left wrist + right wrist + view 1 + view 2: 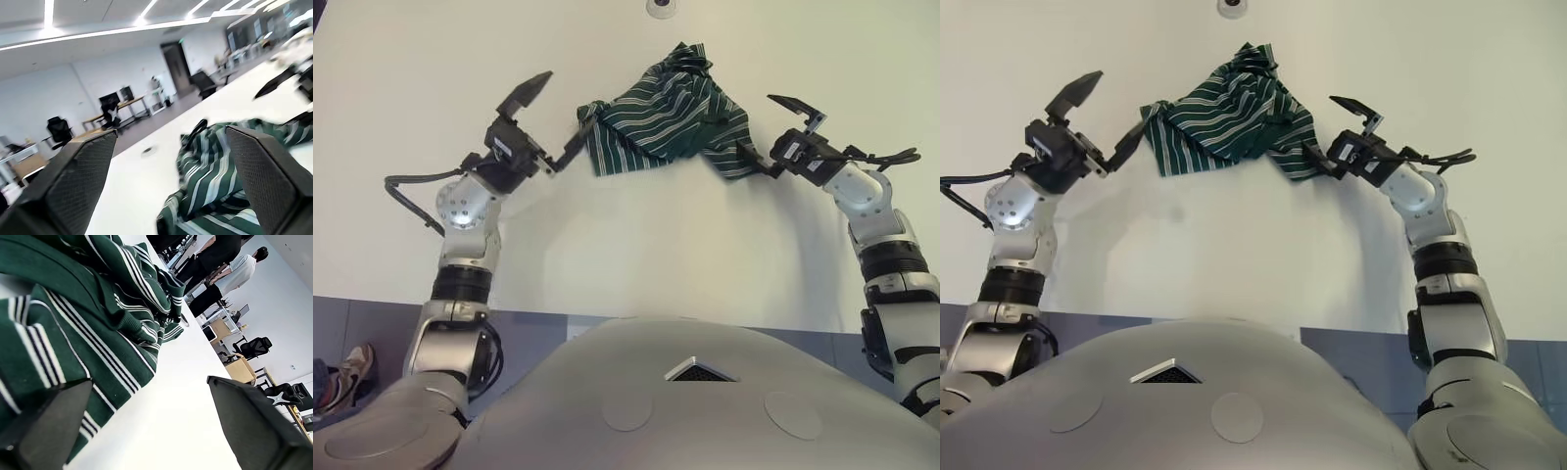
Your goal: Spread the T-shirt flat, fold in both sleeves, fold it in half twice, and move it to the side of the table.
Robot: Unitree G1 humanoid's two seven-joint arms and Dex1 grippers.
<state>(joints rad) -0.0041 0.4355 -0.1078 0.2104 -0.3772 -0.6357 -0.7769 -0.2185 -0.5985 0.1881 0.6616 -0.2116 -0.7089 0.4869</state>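
The T-shirt (666, 116), dark green with white stripes, lies crumpled in a heap at the far middle of the white table (656, 255). My left gripper (556, 116) is open at the heap's left edge, its lower finger touching the cloth's corner and its upper finger raised clear. On the other side my right gripper (773, 134) is open as well, its lower finger against the shirt's right hem. The left wrist view shows the striped cloth (215, 166) between and beyond the spread fingers (73, 186). The right wrist view shows the hem (73, 308) beside one finger (44, 431).
A round grommet (659, 7) sits in the table beyond the shirt. Bare tabletop runs from the heap to the near edge (607, 315) and out to both sides. Office desks and chairs (112, 105) stand well behind the table.
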